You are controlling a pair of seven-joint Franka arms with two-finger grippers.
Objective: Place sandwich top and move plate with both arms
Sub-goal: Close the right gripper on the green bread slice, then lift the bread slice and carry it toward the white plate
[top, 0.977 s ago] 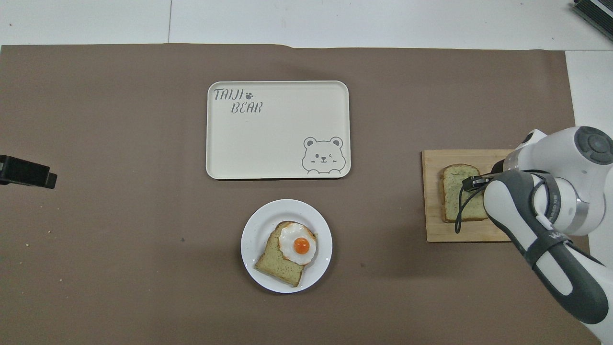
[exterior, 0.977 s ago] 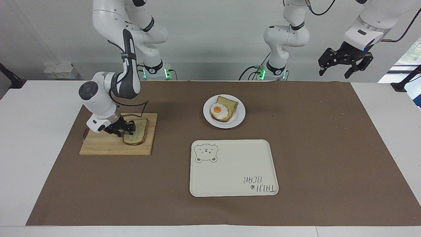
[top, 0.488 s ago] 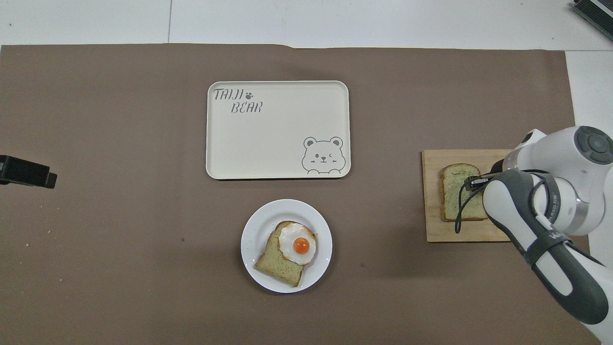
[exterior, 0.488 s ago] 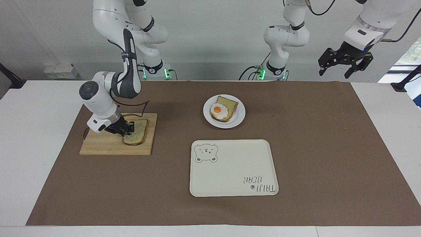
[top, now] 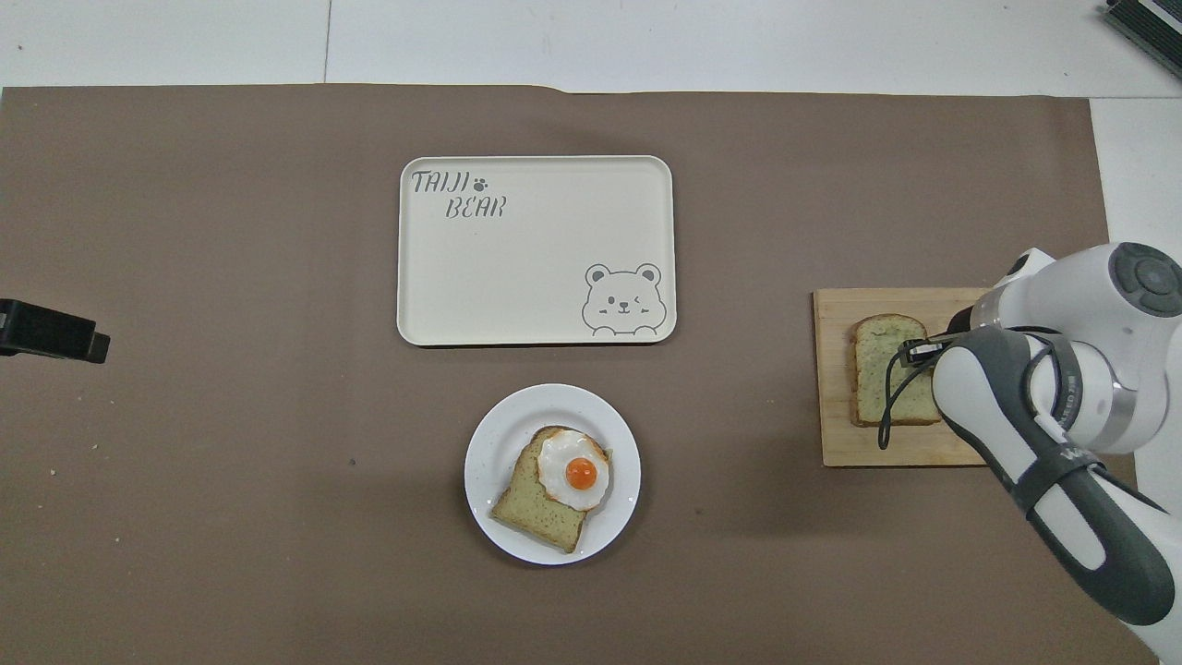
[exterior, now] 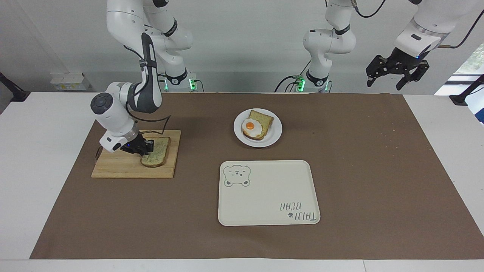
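Observation:
The sandwich top (exterior: 158, 153), a plain bread slice, lies on a wooden cutting board (exterior: 121, 168) toward the right arm's end of the table; it also shows in the overhead view (top: 877, 365). My right gripper (exterior: 145, 148) is down on the board and shut on the slice's edge; in the overhead view the arm hides part of it. The white plate (exterior: 275, 135) holds a bread slice with a fried egg (exterior: 252, 127) and sits mid-table near the robots (top: 485, 443). My left gripper (exterior: 397, 73) waits open and empty, raised over the left arm's end of the table.
A cream tray with a bear drawing (exterior: 264, 196) lies just farther from the robots than the plate (top: 517, 277). A brown mat (exterior: 378, 170) covers most of the table.
My right gripper's fingers have drawn together on the edge of the sandwich top. The slice still lies on the board. The left arm has not moved.

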